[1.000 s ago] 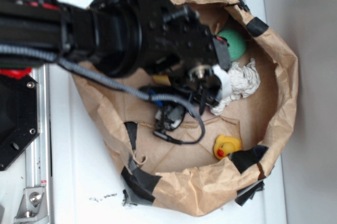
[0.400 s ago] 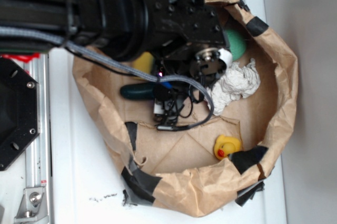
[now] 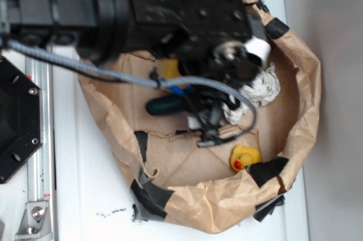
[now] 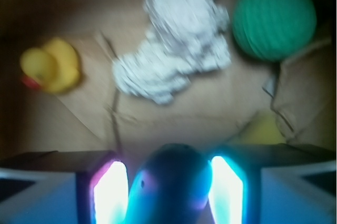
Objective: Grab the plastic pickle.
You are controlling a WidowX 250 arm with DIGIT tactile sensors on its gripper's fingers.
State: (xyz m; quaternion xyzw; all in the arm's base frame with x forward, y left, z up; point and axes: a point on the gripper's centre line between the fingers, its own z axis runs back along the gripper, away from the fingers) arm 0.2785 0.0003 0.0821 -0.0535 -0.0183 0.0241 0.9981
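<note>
Claw (image 4: 171, 192) around the plastic pickle (image 4: 171, 187) — seen from my wrist camera.

My wrist view shows the pickle's rounded end filling the gap between both glowing fingers (image 4: 111, 192), which flank it closely; whether they actually press it, I cannot tell. Beyond it lie a crumpled white rag (image 4: 174, 45), a green ball (image 4: 274, 18) and a yellow rubber duck (image 4: 50, 66) — all inside the brown paper bag (image 3: 306, 93) on the white desk (image 3: 85, 195).
</note>
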